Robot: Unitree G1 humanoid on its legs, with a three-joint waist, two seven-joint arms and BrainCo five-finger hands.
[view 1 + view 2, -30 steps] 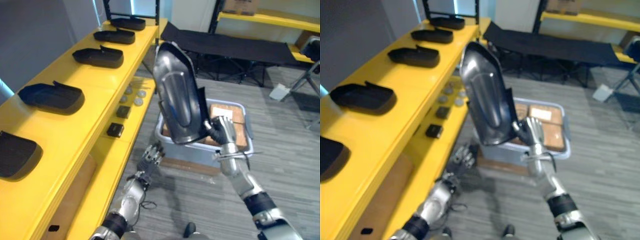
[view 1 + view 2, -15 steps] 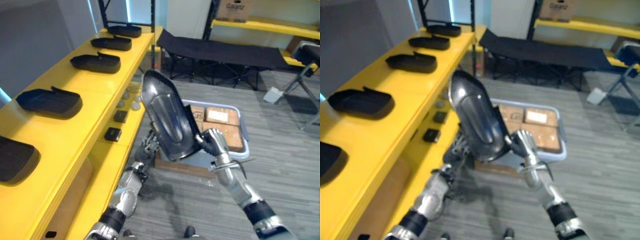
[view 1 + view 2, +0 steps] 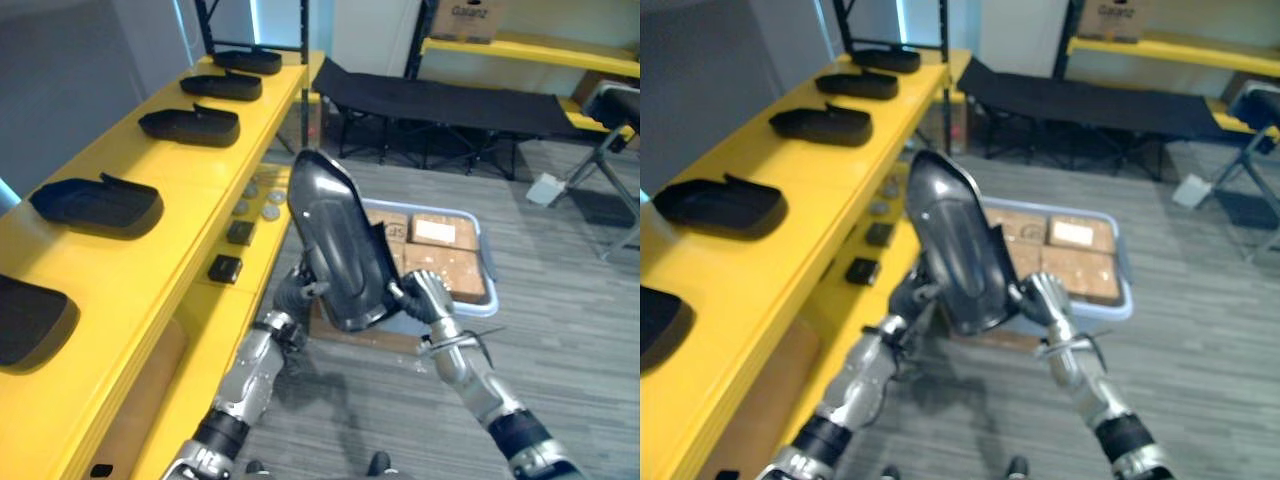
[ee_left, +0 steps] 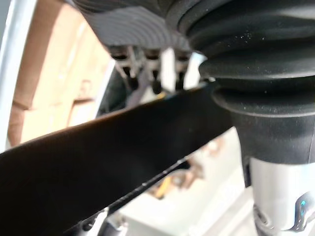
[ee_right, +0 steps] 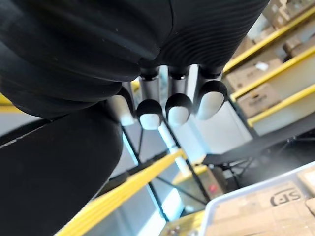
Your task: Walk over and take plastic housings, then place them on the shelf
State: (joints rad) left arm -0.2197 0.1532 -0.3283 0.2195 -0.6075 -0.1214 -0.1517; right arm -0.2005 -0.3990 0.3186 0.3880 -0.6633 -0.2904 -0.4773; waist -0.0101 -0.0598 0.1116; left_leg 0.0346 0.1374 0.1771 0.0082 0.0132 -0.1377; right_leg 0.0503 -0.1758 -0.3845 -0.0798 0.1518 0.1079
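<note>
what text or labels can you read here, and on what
cardboard box on the far shelf: printed word, too blurred to quote
white label in the grey bin: too small to read
carton, right wrist view: printed mark, illegible
plastic housing, yellow shelf: no print

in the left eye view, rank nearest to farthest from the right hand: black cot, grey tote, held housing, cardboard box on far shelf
1. plastic housing, held in the right hand
2. grey tote, just behind
3. black cot, farther back
4. cardboard box, far shelf
</note>
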